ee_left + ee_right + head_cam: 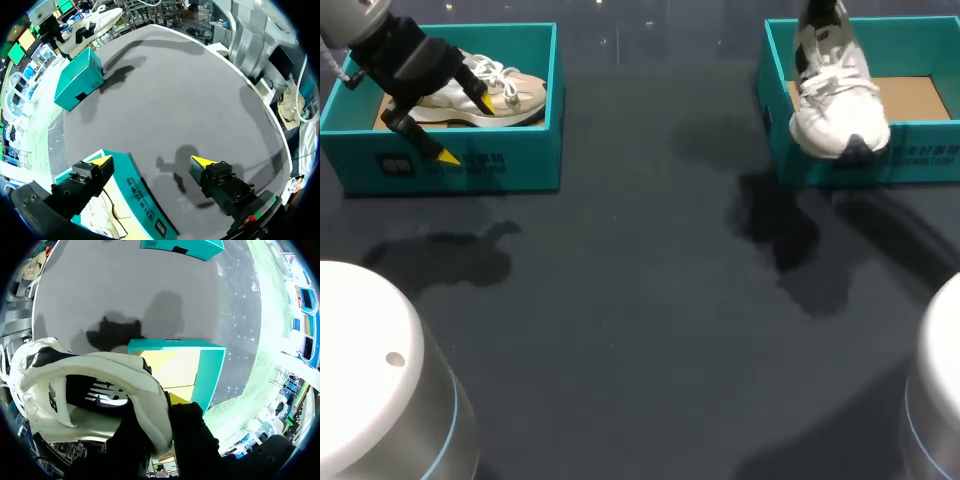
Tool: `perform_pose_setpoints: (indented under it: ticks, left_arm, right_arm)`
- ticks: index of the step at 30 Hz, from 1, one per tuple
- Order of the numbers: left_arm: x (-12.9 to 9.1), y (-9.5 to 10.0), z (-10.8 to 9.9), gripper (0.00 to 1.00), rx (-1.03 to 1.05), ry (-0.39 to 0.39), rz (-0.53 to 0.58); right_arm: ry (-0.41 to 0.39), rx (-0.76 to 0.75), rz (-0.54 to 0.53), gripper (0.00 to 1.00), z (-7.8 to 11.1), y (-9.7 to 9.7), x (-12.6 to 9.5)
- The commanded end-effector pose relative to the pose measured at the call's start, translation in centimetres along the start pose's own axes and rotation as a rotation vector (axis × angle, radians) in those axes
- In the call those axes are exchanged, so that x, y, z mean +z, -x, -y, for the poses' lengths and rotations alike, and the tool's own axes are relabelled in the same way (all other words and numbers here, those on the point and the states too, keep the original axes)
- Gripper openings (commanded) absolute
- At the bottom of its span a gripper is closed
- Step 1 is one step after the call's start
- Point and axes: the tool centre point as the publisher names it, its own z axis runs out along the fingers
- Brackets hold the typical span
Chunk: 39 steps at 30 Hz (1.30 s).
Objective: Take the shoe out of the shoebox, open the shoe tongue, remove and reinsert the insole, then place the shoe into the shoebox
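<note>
A white shoe (832, 95) with black patches hangs toe-down over the front wall of the right teal shoebox (920, 160). My right gripper (155, 410) is shut on its heel end, and the shoe (90, 385) fills the space ahead of the fingers, with the open box (175, 365) below. A beige shoe (490, 95) lies in the left teal shoebox (470, 165). My left gripper (467, 128) is open and straddles that box's front wall (135, 185), one yellow tip inside over the shoe, the other outside.
Dark table (640, 300) stretches between the two boxes, crossed by the arms' shadows. Two white arm bases stand at the near corners (370, 390) (935, 400).
</note>
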Motion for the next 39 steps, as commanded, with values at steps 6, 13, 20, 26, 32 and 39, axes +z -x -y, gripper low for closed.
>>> perform_pose_setpoints:
  ticks: [6,13,20,26,32,39]
  left_arm:
    - [0.0,0.0,0.0,1.0,0.001,0.002,-0.001]
    - [0.0,0.0,0.0,1.0,0.001,0.002,-0.001]
    - [0.0,0.0,0.0,1.0,0.001,0.002,-0.001]
    - [0.0,0.0,0.0,1.0,0.001,0.002,-0.001]
    - [0.0,0.0,0.0,1.0,0.001,0.002,-0.001]
    - [0.0,0.0,0.0,1.0,0.001,0.002,-0.001]
  right_arm:
    - [0.073,0.022,0.006,0.0,8.2,4.8,3.8]
    - [0.061,0.083,0.031,0.0,12.0,7.3,6.6]
    - [0.024,0.203,0.032,0.0,13.8,8.0,8.2]
    - [-0.031,0.478,-0.026,0.0,15.1,7.0,9.1]
    - [0.004,0.625,-0.021,0.0,15.5,6.1,9.6]
    - [0.004,0.625,-0.021,0.0,15.5,6.1,9.6]
